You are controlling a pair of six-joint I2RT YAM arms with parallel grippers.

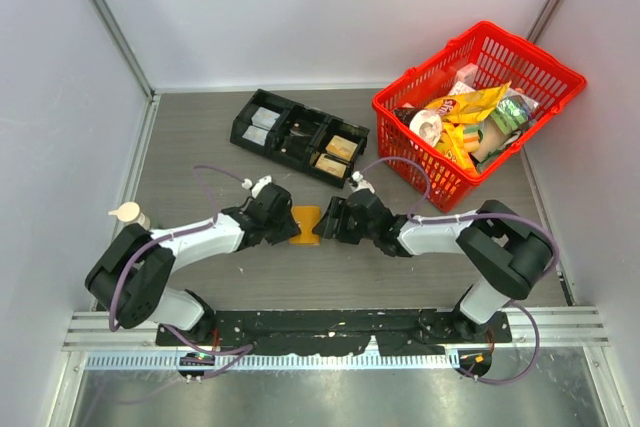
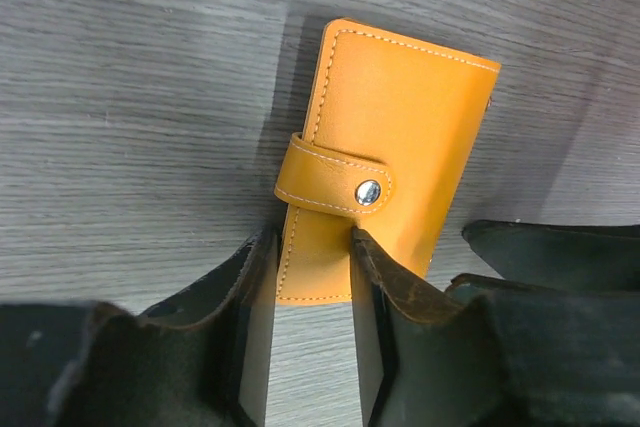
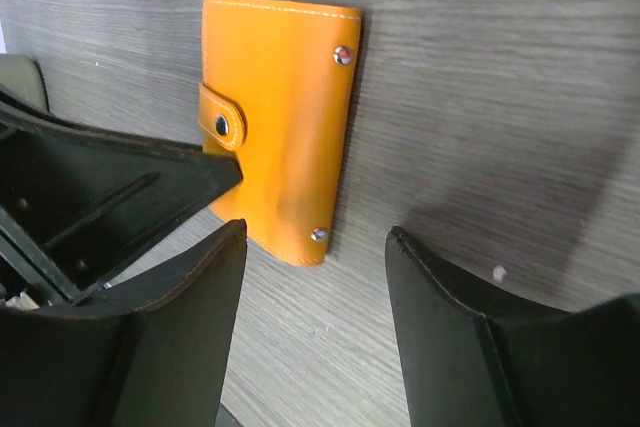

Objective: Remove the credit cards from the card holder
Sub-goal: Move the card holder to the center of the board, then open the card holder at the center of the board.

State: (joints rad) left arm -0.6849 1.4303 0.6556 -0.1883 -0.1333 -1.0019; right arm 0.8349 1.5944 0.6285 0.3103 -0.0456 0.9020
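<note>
Stitching is running round the tan-orange card holder (image 2: 400, 117), which is lying flat and snapped shut on the wood-grain table (image 2: 130, 97), between the two arms and just in front of both claws. It is looking light and thin, probably stiff in the panels but pliant at the fold, with a smooth skin that may be slipping against hard pads; no cards are showing while it is closed. The tab (image 2: 325, 172) with its metal snap (image 2: 368, 192) is seeming the place to work, with one claw pinning the body. The left gripper (image 2: 310, 242) is straddling the tab-side edge with its jaws drawn narrow, though whether they are actually pinching it I cannot tell. The right gripper (image 3: 315, 230) is standing wide with the holder's other long edge between its fingers. The table is giving a flat, matte bed, so the lying holder is offering little to get under. A black tray (image 1: 300, 134) and a red basket (image 1: 530, 52) are sitting well apart from the work.
</note>
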